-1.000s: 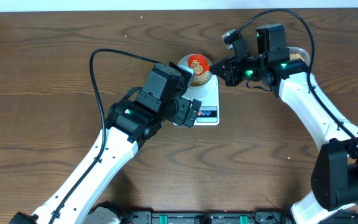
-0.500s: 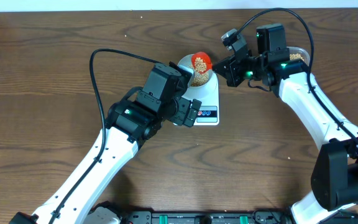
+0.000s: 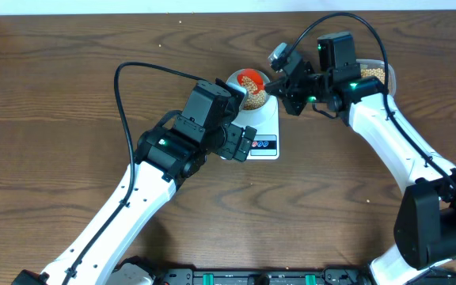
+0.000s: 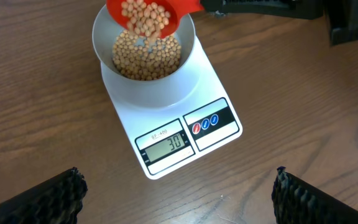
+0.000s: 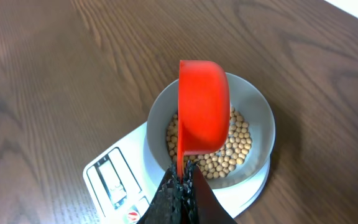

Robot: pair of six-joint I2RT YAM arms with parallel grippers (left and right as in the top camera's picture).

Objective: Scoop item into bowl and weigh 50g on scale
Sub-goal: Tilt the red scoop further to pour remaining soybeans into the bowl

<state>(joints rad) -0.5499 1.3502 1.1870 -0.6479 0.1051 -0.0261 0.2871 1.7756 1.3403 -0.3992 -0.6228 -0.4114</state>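
On the wooden surface (image 3: 54,119), the right arm is reaching over the white digital scale (image 4: 194,99), its wrist rolling further than a moment ago, so the red scoop (image 5: 202,106) clamped in the fully shut right end effector (image 5: 180,186) is tipping soybeans (image 4: 146,53) into the bowl (image 5: 257,124) sitting on the scale. The display is reading 30, so more filling is likely needed; the left end effector (image 4: 179,193) is hovering above, wide open and empty.

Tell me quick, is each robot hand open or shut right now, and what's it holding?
Left gripper: open, holding nothing.
Right gripper: shut on the red scoop, tipped over the bowl.
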